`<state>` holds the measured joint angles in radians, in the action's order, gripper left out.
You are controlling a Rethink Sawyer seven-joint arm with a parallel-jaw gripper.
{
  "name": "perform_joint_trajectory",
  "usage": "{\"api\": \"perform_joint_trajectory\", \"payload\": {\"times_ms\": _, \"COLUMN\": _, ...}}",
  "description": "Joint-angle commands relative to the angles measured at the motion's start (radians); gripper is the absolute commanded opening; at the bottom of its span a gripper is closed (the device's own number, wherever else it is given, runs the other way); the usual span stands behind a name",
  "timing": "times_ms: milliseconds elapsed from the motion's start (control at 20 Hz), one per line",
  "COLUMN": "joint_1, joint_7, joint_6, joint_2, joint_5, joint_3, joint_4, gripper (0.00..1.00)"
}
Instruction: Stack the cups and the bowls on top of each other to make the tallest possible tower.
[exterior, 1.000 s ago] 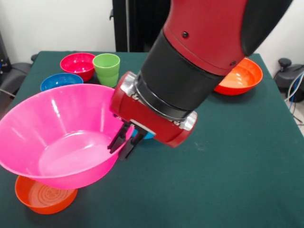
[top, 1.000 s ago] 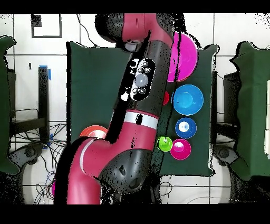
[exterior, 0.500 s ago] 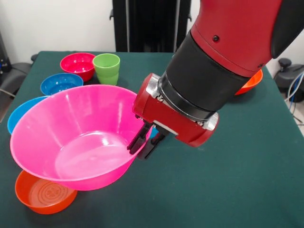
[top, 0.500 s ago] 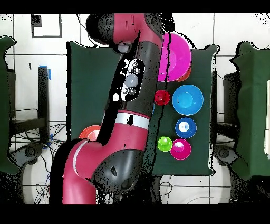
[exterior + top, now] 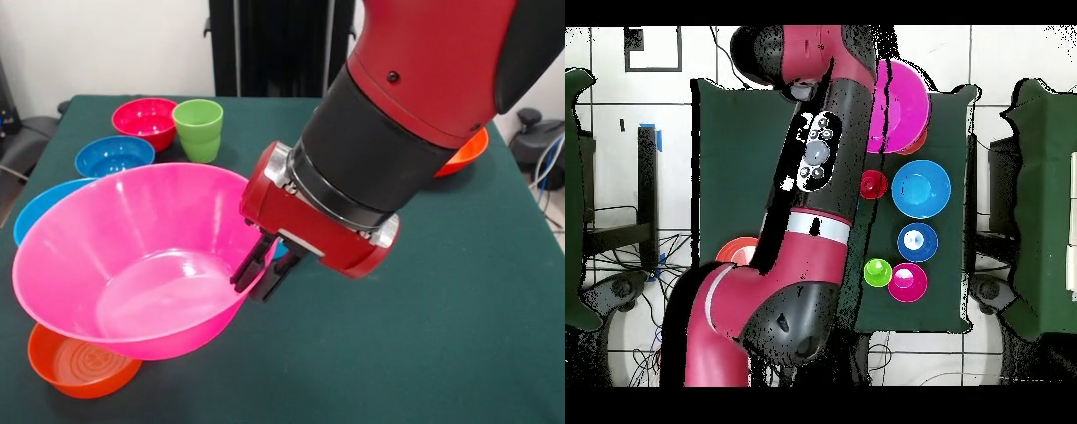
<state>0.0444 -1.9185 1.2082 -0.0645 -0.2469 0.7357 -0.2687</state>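
Observation:
My gripper (image 5: pixel 253 284) is shut on the right rim of the huge hot-pink bowl (image 5: pixel 132 265) and holds it tilted over an orange bowl (image 5: pixel 79 364) at the table's front left. In the overhead view the pink bowl (image 5: pixel 902 102) shows beside the arm, and the gripper is hidden under the arm. The large light-blue bowl (image 5: pixel 35 212) sits just behind the pink one. A smaller blue bowl (image 5: pixel 113 155), a magenta bowl (image 5: pixel 144 119) and the green cup (image 5: pixel 198 128) stand at the back left. The red cup (image 5: pixel 872 184) shows only in the overhead view.
A second orange bowl (image 5: pixel 466 150) sits at the back right, partly behind the arm. The arm's thick red and black body (image 5: pixel 397 115) crosses the middle of the table. The dark green table (image 5: pixel 441 353) has bare cloth at the front right.
The pink bowl, held in the gripper, moved a little to the right, away from the table's left edge, then back slightly left over the orange bowl.

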Motion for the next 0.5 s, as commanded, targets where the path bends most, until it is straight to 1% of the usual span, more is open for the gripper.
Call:
{"api": "perform_joint_trajectory", "payload": {"times_ms": 50, "joint_1": 0.027, "joint_7": 0.251, "joint_6": -0.047, "joint_2": -0.055, "joint_5": 0.089, "joint_3": -0.033, "joint_4": 0.018, "gripper": 0.00}}
{"api": "perform_joint_trajectory", "payload": {"times_ms": 500, "joint_1": 0.052, "joint_7": 0.287, "joint_6": -0.057, "joint_2": -0.066, "joint_5": 0.081, "joint_3": -0.028, "joint_4": 0.049, "gripper": 0.00}}
